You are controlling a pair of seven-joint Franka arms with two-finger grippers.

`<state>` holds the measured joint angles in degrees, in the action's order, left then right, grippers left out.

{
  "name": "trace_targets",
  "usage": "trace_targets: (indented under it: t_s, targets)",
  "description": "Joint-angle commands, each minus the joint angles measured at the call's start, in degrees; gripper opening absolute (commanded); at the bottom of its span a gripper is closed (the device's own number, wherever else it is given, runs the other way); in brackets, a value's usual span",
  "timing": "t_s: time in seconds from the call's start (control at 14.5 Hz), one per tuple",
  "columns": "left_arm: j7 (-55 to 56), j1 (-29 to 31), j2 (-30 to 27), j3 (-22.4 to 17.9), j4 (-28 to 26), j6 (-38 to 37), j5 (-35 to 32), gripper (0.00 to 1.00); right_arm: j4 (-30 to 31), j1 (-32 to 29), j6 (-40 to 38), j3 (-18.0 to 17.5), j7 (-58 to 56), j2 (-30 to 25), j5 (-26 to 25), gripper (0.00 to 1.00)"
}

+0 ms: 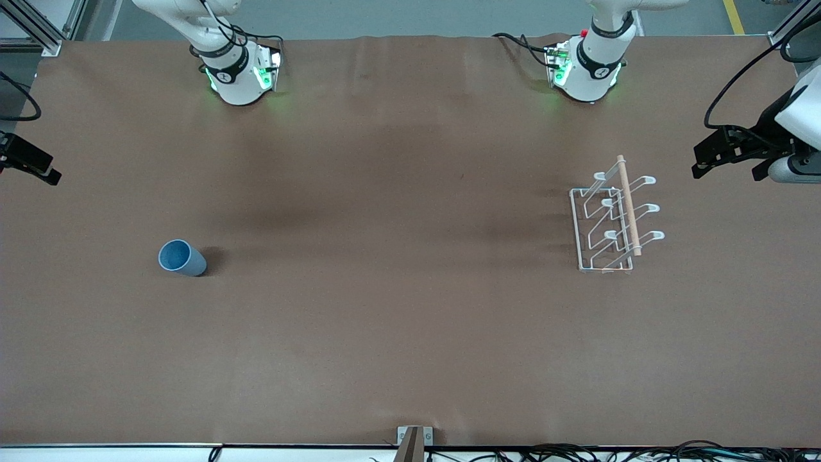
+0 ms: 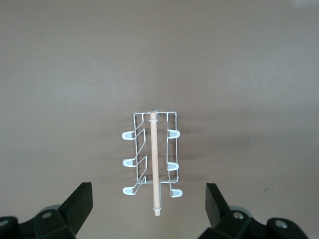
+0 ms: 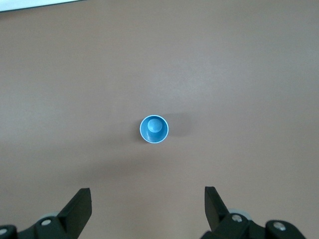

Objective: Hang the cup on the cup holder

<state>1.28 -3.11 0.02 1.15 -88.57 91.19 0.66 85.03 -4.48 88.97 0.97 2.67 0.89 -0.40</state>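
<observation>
The cup [image 1: 182, 258] [image 3: 154, 129] is a small light blue tumbler standing upright, mouth up, on the brown table toward the right arm's end. The cup holder [image 1: 614, 221] [image 2: 152, 159], a white wire rack with looped prongs and a wooden rod along its top, stands toward the left arm's end. My left gripper [image 1: 712, 154] [image 2: 148, 186] hangs high up by the cup holder, open and empty. My right gripper [image 1: 31, 164] [image 3: 146, 190] shows at the view's edge, high up by the cup, open and empty, well clear of it.
The brown table cover [image 1: 397, 289] runs bare between cup and cup holder. Both arm bases [image 1: 240, 74] [image 1: 587, 67] stand along the table's edge farthest from the front camera. A small bracket [image 1: 414, 439] and cables lie at the nearest edge.
</observation>
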Motion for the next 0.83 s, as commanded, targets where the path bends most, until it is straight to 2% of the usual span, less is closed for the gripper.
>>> trace_targets:
  t_s: [0.0,0.76]
  targets:
    - [0.7,-0.1,-0.5,0.3,-0.5,0.7,-1.0,1.00,1.6,0.3,0.2,0.2,0.5,-1.5,0.0,1.00]
    - [0.7,-0.2,-0.1,0.3,0.0,0.7,-1.1,1.00,1.6,0.4,0.0,0.1,0.3,-1.6,0.0,1.00]
